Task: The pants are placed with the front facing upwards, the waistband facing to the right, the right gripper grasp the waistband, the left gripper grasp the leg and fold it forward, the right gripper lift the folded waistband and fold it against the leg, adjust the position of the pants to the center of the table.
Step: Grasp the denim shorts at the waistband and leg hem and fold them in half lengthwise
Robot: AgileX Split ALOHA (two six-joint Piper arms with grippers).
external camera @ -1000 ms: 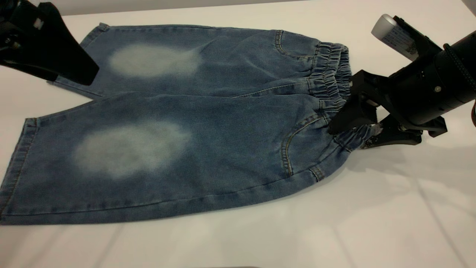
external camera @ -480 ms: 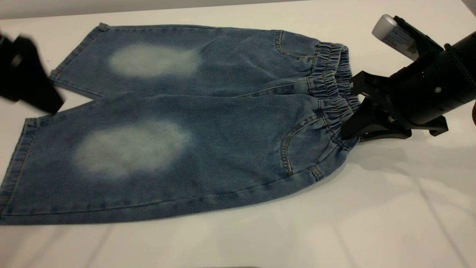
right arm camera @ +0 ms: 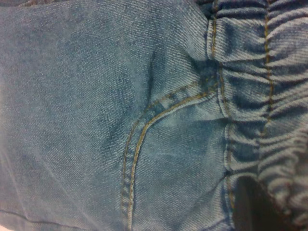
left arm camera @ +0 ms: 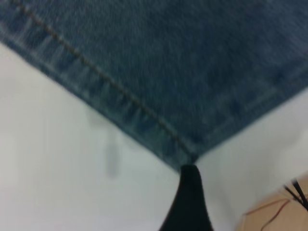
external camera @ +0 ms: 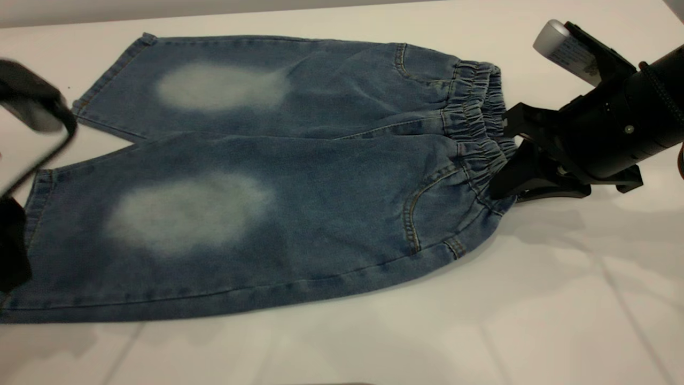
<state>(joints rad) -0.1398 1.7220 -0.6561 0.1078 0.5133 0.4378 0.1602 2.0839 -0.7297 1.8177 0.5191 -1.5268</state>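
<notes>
The blue denim pants [external camera: 299,176] lie flat, front up, on the white table [external camera: 534,299], with both legs pointing left. The gathered waistband [external camera: 475,123] is at the right. My right gripper [external camera: 499,187] is shut on the near end of the waistband, with its arm reaching in from the right. In the right wrist view the waistband [right arm camera: 269,72] and a curved pocket seam [right arm camera: 139,139] fill the frame. My left gripper [external camera: 10,251] is blurred at the left edge, beside the near leg's hem. In the left wrist view a black part of it hovers above the hem corner [left arm camera: 185,156].
The table's far edge [external camera: 214,10] runs just behind the pants. White tabletop spreads in front of and to the right of the pants. A tan surface with thin wires [left arm camera: 279,211] shows past the table edge in the left wrist view.
The right gripper's jaws, open around the waistband a second ago, have closed on it. The left gripper has swung from the far leg's hem toward the near leg's hem.
</notes>
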